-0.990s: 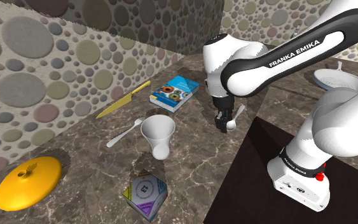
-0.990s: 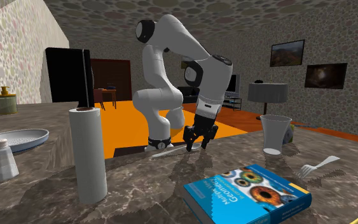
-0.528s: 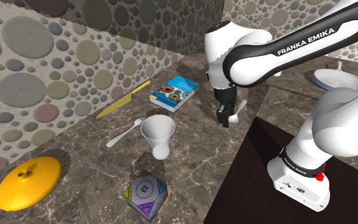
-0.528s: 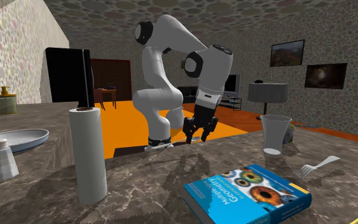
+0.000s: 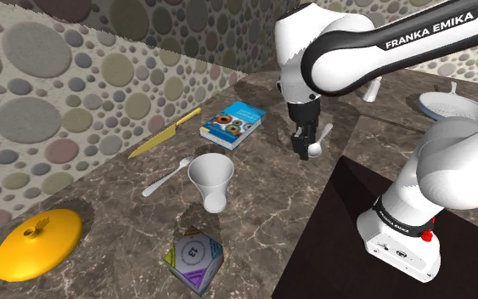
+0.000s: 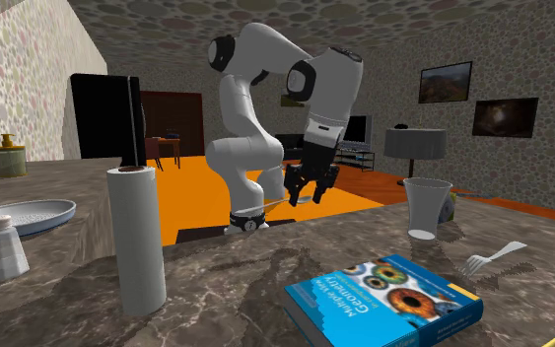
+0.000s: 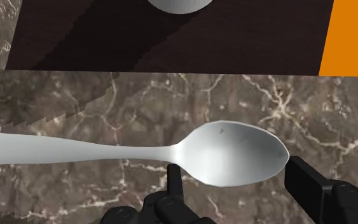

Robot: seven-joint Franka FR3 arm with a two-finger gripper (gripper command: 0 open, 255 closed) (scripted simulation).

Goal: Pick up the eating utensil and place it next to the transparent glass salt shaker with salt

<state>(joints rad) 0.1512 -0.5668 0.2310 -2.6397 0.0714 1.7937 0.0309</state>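
Evidently the white spoon [image 7: 139, 153] is gripped at its bowl by the closed black gripper [image 7: 234, 173] and held above the marble counter [image 7: 75, 102], its long axis laid from finger to finger, handle pointed out past one finger.

a dark marble counter [image 5: 262, 200] bears a knife [image 5: 165, 133], book [image 5: 233, 124], fork [image 5: 165, 177] and white cup [image 5: 211, 182]. a salt shaker [image 6: 7, 248] stands near a paper roll [image 6: 135, 240].

Shoulder view looks down the counter [image 5: 258, 212]; the second faces the arm [image 6: 265, 49] across it, sharing the book [image 5: 233, 124].
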